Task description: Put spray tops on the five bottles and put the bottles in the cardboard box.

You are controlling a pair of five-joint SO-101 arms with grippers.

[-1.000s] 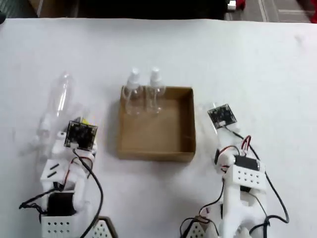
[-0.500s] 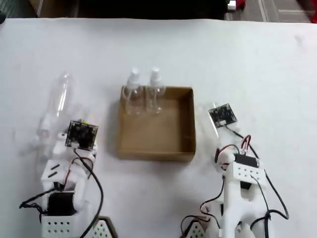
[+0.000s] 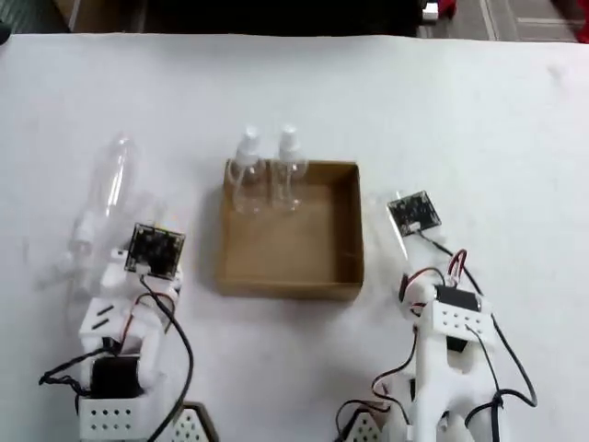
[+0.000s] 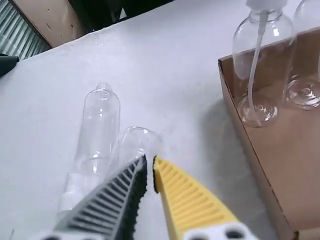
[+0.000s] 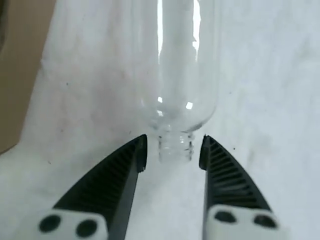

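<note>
The cardboard box (image 3: 290,276) sits mid-table. Two clear bottles with white spray tops (image 3: 248,175) (image 3: 287,170) stand upright in its far end, also seen in the left wrist view (image 4: 255,65). To the box's left, two topless clear bottles (image 4: 100,127) (image 4: 136,142) lie on the table. My left gripper (image 4: 150,162) hovers shut just short of the nearer one, holding nothing. On the box's right lies another topless bottle (image 5: 185,65). My right gripper (image 5: 173,142) is open, a finger on each side of that bottle's neck.
The table (image 3: 479,120) is covered in white. The left arm (image 3: 124,313) and the right arm (image 3: 446,322) stand at the near edge on either side of the box. A box wall (image 5: 17,70) runs close beside the right-hand bottle.
The left wrist has shifted slightly toward the box. The right arm's body has shifted a little. Box and bottles have not moved.
</note>
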